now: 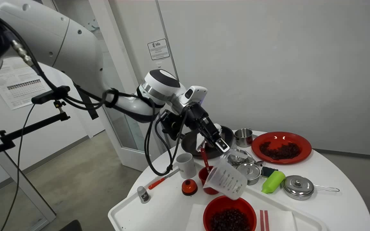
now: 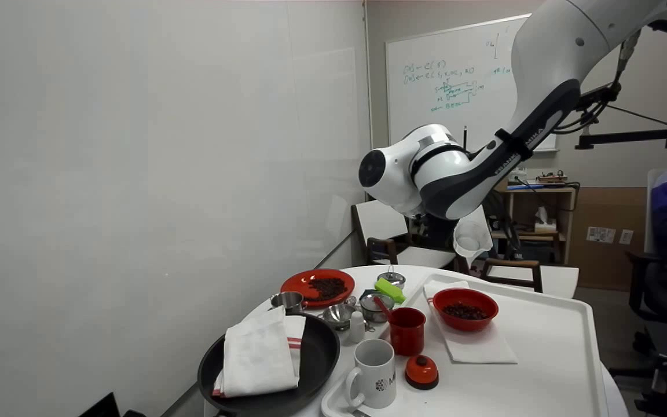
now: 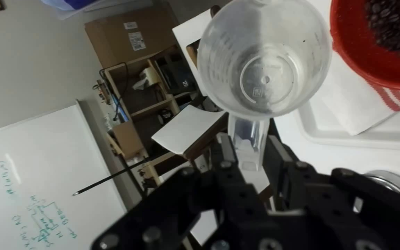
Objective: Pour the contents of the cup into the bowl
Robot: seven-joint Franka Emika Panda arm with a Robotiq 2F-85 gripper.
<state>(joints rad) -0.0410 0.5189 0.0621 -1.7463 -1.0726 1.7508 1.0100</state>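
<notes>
Claw (image 3: pixel 252 147) closed on the handle of the clear measuring cup (image 3: pixel 264 69), jaws parted only by the handle's width. Cup held aloft, tilted, near the red bowl (image 1: pixel 217 205); wrist view looks into the cup's mouth, where a few dark specks (image 3: pixel 303 41) show. Bowl sits upright on the striped white cloth (image 2: pixel 475 350), which lies on the white tray (image 2: pixel 548 324); dark beans (image 1: pixel 230 221) inside. Similar dark pieces (image 1: pixel 279 150) on the red plate (image 1: pixel 281 137), well apart from the bowl.

Lab or office room, exact type indeterminate, jointed robot arm (image 1: pixel 82 54) over round white counter (image 1: pixel 342 199), in an exterior view far written-on whiteboard (image 2: pixel 449 84), shelf unit (image 2: pixel 521 211) and cardboard box (image 2: pixel 608 260) far right, chairs (image 2: pixel 383 219) beyond counter, in an exterior view printed sheet (image 1: pixel 21 93) posted left
</notes>
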